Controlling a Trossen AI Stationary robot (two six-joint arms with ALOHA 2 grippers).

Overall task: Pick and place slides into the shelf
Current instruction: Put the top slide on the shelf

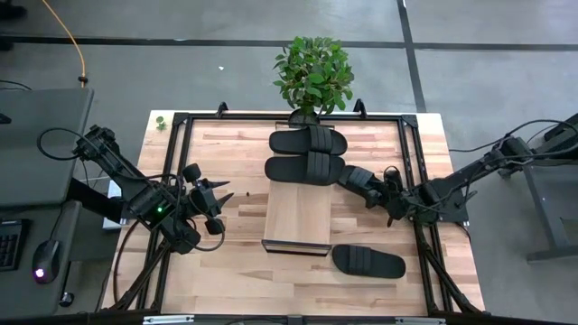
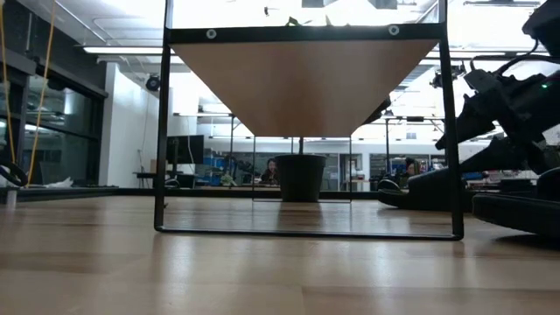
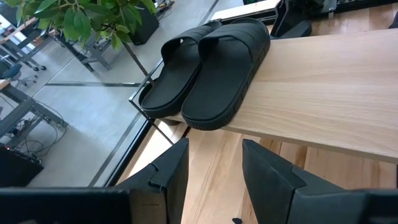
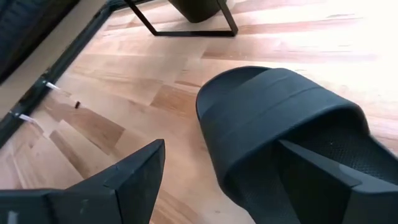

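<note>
The shelf (image 1: 296, 217) is a pale board raised on a black frame, mid-table. Two black slides (image 1: 307, 141) (image 1: 305, 168) lie side by side on its far end; the left wrist view shows them (image 3: 211, 68) too. A third slide (image 1: 368, 261) lies on the tabletop near the shelf's right near corner. A fourth slide (image 4: 280, 124) (image 1: 350, 175) lies on the tabletop right of the shelf, under my right gripper (image 4: 221, 146), which hovers open above it. My left gripper (image 3: 214, 144) (image 1: 226, 194) is partly shut, left of the shelf and pointing at it.
A potted plant (image 1: 313, 72) stands at the table's far edge behind the shelf. Black frame bars (image 1: 181, 122) run round the tabletop. The shelf's thin legs (image 2: 161, 131) stand on the table, with open room under the board (image 2: 302, 87).
</note>
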